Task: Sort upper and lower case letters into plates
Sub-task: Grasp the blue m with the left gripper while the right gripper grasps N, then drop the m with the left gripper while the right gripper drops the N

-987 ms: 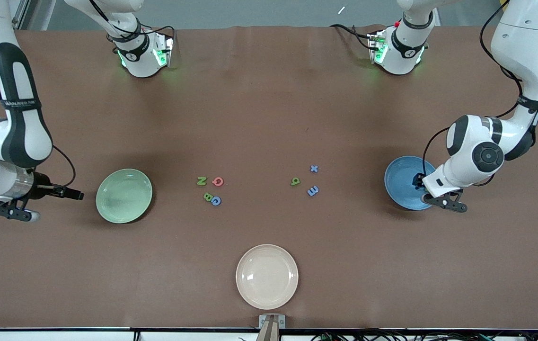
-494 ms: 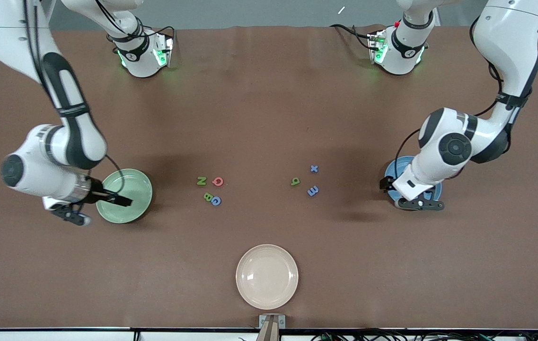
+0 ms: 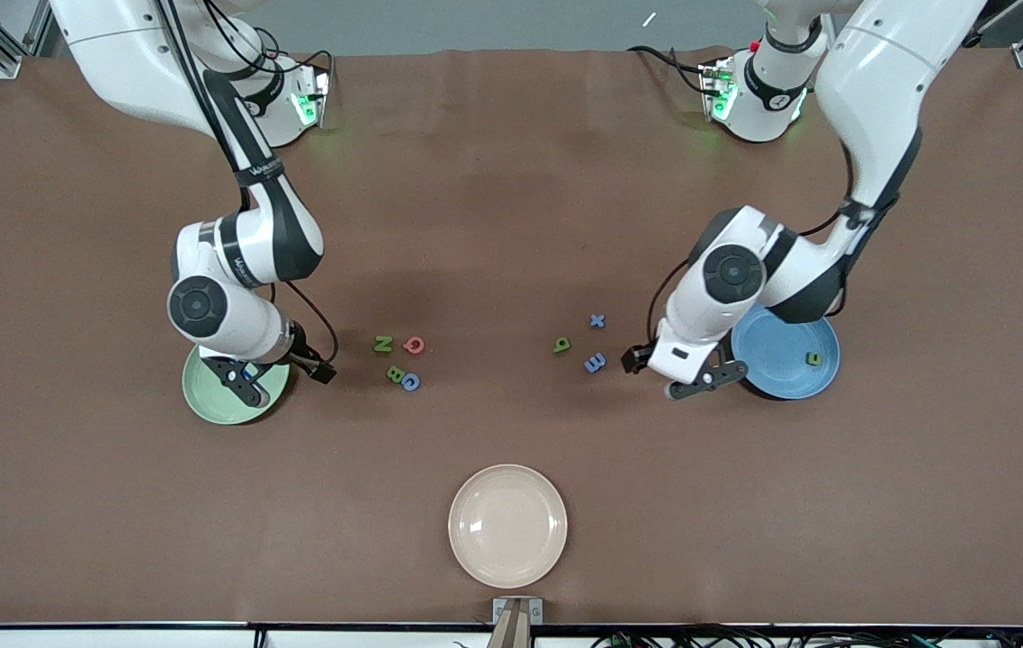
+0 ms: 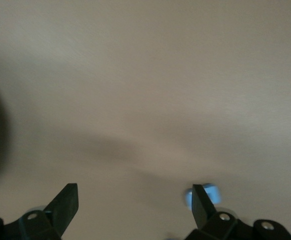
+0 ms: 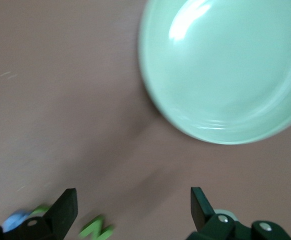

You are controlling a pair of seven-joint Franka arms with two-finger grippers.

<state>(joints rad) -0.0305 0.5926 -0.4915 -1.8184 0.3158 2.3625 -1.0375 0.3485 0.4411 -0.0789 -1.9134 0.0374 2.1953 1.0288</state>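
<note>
A brown desk (image 3: 511, 216) carries everything. The cream-white plate (image 3: 507, 526) lies nearest the front camera. The pale green plate (image 3: 214, 400) lies toward the right arm's end, the blue plate (image 3: 785, 352) toward the left arm's end with a small green letter (image 3: 812, 358) in it.

The right end effector (image 3: 246, 382) hangs over the green plate's edge, its fingers (image 5: 65, 207) spread wide and holding nothing. The left end effector (image 3: 700, 380) hangs over the desk just beside the blue plate, fingers (image 4: 68, 202) also wide and empty.

Between the plates lie small letters: green N (image 3: 383, 344), red Q (image 3: 415, 345), green B (image 3: 396, 373), blue C (image 3: 411, 382), green q (image 3: 561, 345), blue x (image 3: 597, 320) and blue m (image 3: 595, 363).
</note>
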